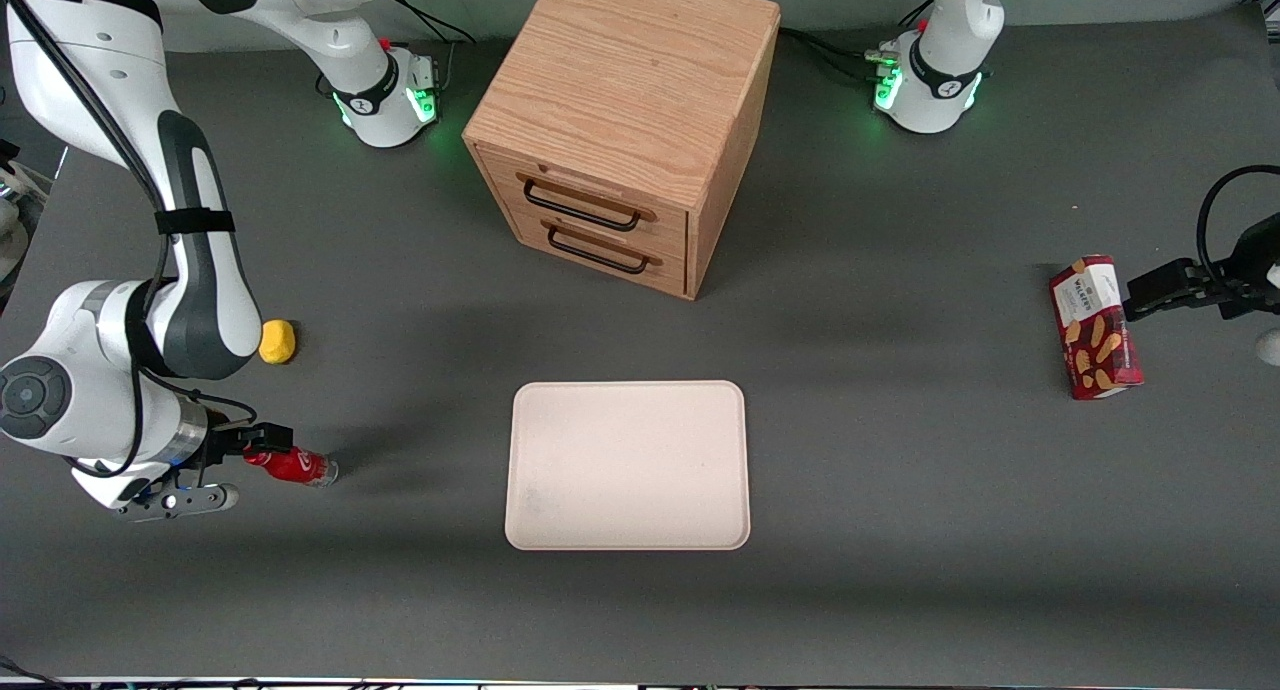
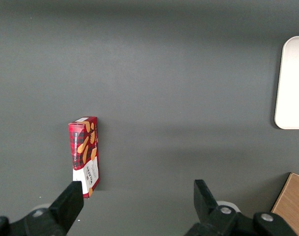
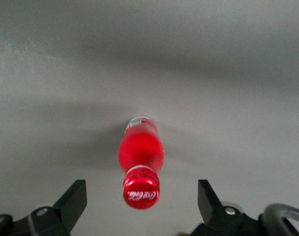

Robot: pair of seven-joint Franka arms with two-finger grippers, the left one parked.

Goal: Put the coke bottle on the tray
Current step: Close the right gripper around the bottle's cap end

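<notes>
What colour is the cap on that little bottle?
Red, with white lettering; the right wrist view shows the coke bottle best, standing below the open gripper fingers.

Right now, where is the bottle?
The bottle stands on the table toward the working arm's end, below the open claw's fingers, beside the tray.

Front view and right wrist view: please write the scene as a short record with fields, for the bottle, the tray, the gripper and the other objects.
coke bottle: standing on the table, cap toward the gripper, not on the tray
tray: flat, nothing on it, in front of the drawer cabinet
gripper: open, above the bottle's cap end, fingers wide of the cap
yellow object: beside the working arm
biscuit box: toward the parked arm's end
</notes>
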